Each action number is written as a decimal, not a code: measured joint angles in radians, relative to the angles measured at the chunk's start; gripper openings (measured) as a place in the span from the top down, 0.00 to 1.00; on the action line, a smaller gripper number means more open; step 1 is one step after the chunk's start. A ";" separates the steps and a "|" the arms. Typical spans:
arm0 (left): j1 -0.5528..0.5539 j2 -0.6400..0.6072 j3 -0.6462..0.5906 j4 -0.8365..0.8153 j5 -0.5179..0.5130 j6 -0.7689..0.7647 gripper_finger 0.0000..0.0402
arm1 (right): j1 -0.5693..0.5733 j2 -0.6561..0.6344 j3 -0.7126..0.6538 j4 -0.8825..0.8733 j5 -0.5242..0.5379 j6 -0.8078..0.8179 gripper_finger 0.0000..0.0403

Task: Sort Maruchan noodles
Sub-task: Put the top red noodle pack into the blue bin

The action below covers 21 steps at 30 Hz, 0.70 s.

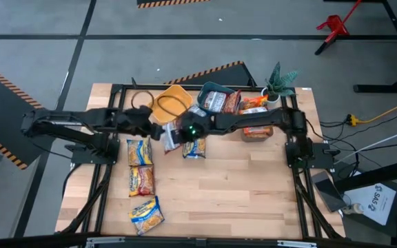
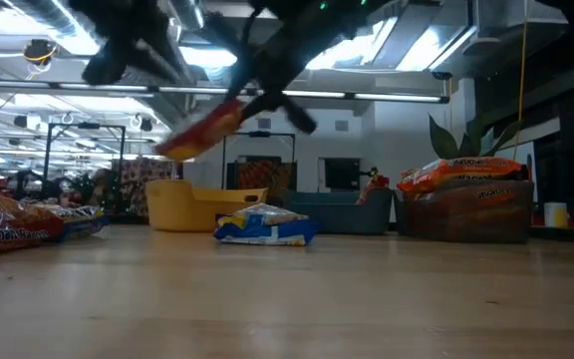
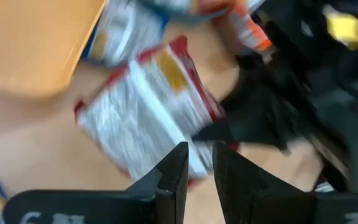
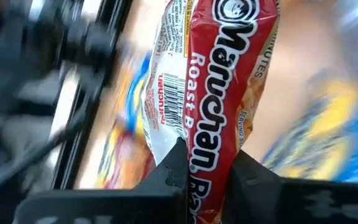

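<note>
Right hand (image 4: 207, 165) is clamped tight on a red Maruchan packet (image 4: 225, 93), lifted off the worktop (image 1: 240, 193) near the middle, toward 12 o'clock. Left hand (image 3: 197, 168) hovers just beside it at 9 o'clock, fingers nearly closed on nothing. 2 yellow-and-blue packets (image 1: 141, 180) and a red-and-yellow one lie toward 8 o'clock.
</note>
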 joint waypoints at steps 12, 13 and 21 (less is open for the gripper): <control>0.087 -0.152 0.086 -0.009 -0.015 0.218 0.83 | -0.244 -0.130 0.003 -0.277 0.337 0.009 0.92; 0.094 -0.161 0.086 -0.016 -0.015 0.220 0.83 | -0.263 -0.128 0.003 -0.300 0.342 0.023 0.92; 0.107 -0.187 0.086 -0.062 -0.013 0.221 0.83 | -0.372 -0.111 0.003 -0.377 0.360 0.073 0.92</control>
